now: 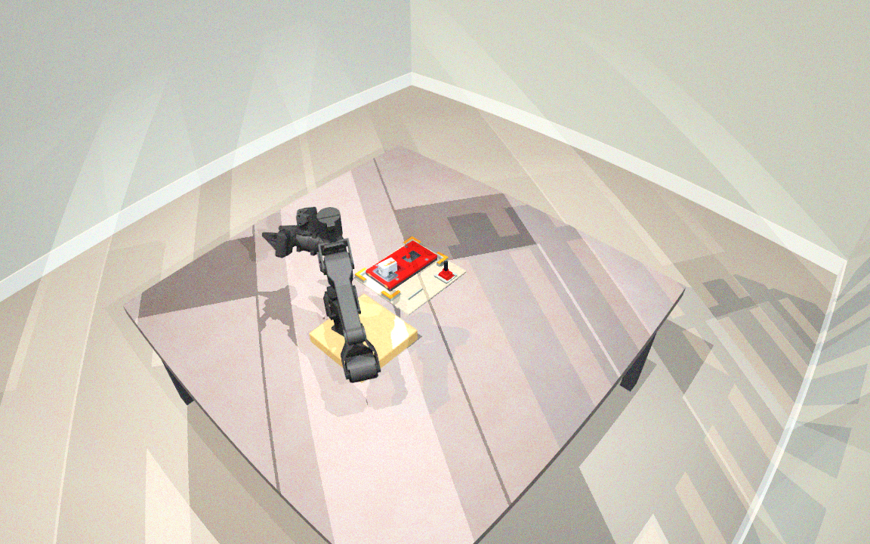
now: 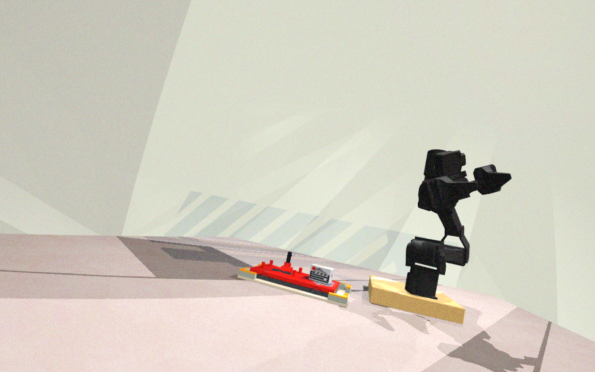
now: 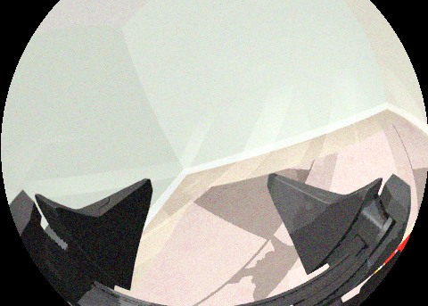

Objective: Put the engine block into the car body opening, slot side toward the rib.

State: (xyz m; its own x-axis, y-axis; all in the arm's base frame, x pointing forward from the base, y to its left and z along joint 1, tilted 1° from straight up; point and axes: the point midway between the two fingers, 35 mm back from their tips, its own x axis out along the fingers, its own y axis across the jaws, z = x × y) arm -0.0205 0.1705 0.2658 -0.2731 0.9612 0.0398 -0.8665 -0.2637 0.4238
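The white engine block (image 1: 387, 267) (image 2: 321, 274), with a dark line drawing and a red dot on one side, stands upright in the end of the red car body (image 1: 401, 272) (image 2: 299, 278) nearer the arm's base. Its lower part is hidden, so its depth and the slot and rib cannot be made out. A dark recess (image 1: 411, 256) shows in the middle of the body. My gripper (image 1: 272, 244) (image 2: 509, 176) (image 3: 210, 184) is open and empty, high above the table, pointing away from the body and touching nothing. A red sliver of the body (image 3: 403, 244) shows at the wrist view's right edge.
The body lies on a cream board (image 1: 428, 292) between orange corner brackets (image 1: 390, 295) (image 2: 338, 296). A red-based black lever (image 1: 445, 272) (image 2: 288, 260) stands beside the body. The arm stands on a wooden block (image 1: 374, 312) (image 2: 415, 309) near the board.
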